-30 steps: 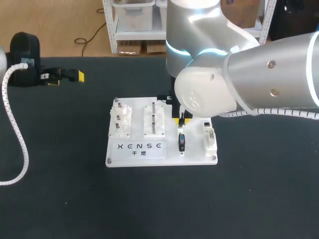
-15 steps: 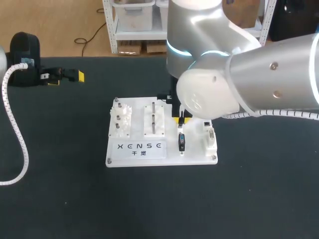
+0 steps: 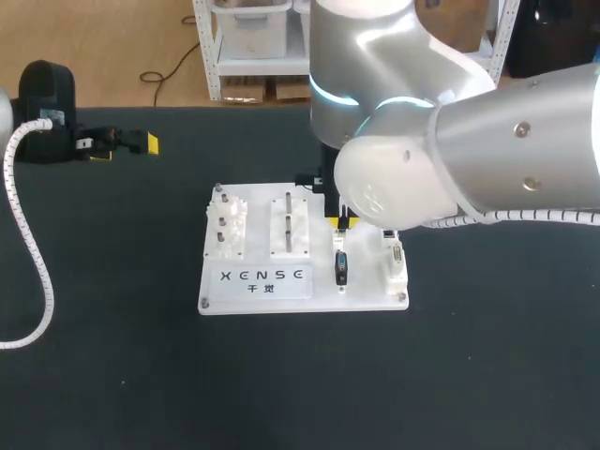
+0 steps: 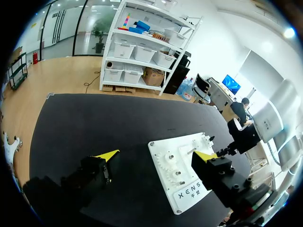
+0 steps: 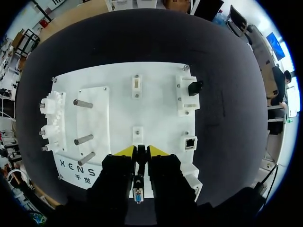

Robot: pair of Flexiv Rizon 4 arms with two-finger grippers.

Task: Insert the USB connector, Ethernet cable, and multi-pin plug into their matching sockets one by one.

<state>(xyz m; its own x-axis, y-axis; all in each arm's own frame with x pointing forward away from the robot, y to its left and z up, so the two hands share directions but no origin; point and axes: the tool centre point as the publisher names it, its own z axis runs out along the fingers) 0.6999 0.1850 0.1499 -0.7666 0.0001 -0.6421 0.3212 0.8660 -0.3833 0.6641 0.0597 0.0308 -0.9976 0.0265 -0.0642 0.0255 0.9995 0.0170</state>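
nearest the robot, the multi-pin plug (image 3: 342, 268) lies flat on the white board (image 3: 258, 298). it is dark with a blue patch, and its long axis runs near to far. the right gripper (image 3: 337, 222) stands at the plug's far end. in the right wrist view its yellow-tipped fingers (image 5: 157, 151) sit close together with a separate slim black part pinched between them, so i judge it clamped on that part, not the plug.

just ahead of the fingertips, on that same line, is a small white block (image 5: 137, 133), with a second block (image 5: 136, 85) farther on. the ethernet socket (image 5: 190, 143) lies off to one side.

counted: one multi-pin plug on the board, one ethernet socket, two midline blocks, three metal pegs (image 5: 83, 139), three gears (image 5: 49, 124).

farthest off, the left gripper (image 3: 127, 142) hovers over the black table (image 3: 112, 356), well apart from the board, with its fingers spread and empty. the right arm is the nearer one.
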